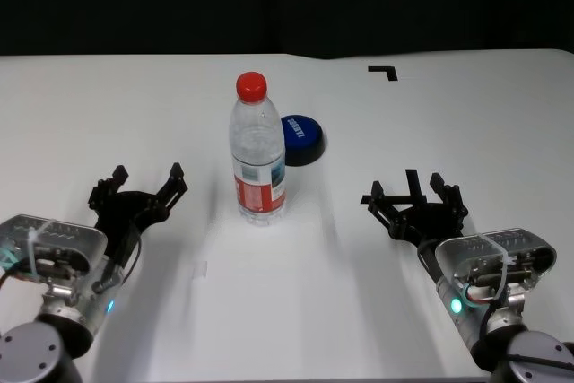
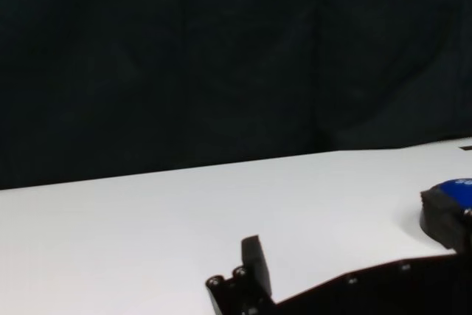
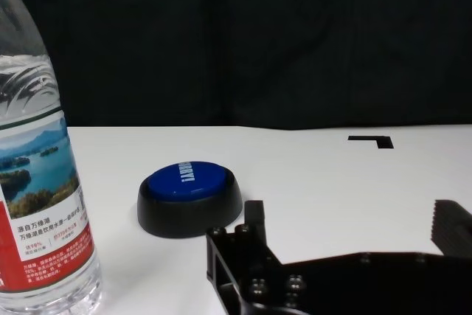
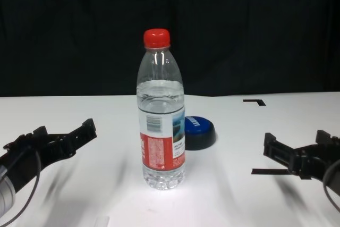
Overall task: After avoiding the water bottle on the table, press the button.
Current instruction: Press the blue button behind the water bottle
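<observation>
**Bottle stands in front of button; both hands open and clear of both**

The water bottle (image 1: 258,152) stands upright near the middle of the table (image 1: 108,105), red cap on, label facing the robot. The button (image 1: 300,139) sits flat on the table just behind the bottle and slightly toward the robot's right; in the head view the bottle partly covers its left edge. The right wrist view shows a narrow gap of table between the two.

The left hand (image 1: 142,184) is low over the table at the near left, fingers spread apart, holding nothing, well apart from the bottle. The right hand (image 1: 414,193) is at the near right, fingers likewise apart and empty, well short of the button. A black corner tape mark (image 1: 385,70) lies on the far right.
</observation>
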`<state>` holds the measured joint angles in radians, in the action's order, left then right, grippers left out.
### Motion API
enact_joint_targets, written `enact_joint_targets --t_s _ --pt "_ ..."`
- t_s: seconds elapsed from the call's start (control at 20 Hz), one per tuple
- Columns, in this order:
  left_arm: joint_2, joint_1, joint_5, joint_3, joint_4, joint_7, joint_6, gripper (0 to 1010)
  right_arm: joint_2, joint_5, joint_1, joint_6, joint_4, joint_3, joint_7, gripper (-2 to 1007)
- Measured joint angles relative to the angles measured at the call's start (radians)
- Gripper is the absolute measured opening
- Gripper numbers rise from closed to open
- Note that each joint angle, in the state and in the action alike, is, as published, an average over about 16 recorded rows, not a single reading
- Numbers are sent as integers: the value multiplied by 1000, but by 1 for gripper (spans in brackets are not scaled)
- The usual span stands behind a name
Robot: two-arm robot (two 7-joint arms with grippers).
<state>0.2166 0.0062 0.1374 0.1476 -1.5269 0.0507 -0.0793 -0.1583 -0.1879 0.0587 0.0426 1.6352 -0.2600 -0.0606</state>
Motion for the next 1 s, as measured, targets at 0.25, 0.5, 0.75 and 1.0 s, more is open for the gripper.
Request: enact_joint_targets --t_s 0.25,0.5,0.75,1.0 --pt "0 0 0 0 0 0 0 1003 0 0 0 0 0 0 0 1003" --pt "0 0 0 0 0 0 0 1003 0 0 0 0 0 0 0 1003" --pt "0 0 0 0 0 0 0 1003 0 0 0 0 0 0 0 1003" --pt "0 0 0 0 0 0 0 1003 0 0 0 0 0 0 0 1003"
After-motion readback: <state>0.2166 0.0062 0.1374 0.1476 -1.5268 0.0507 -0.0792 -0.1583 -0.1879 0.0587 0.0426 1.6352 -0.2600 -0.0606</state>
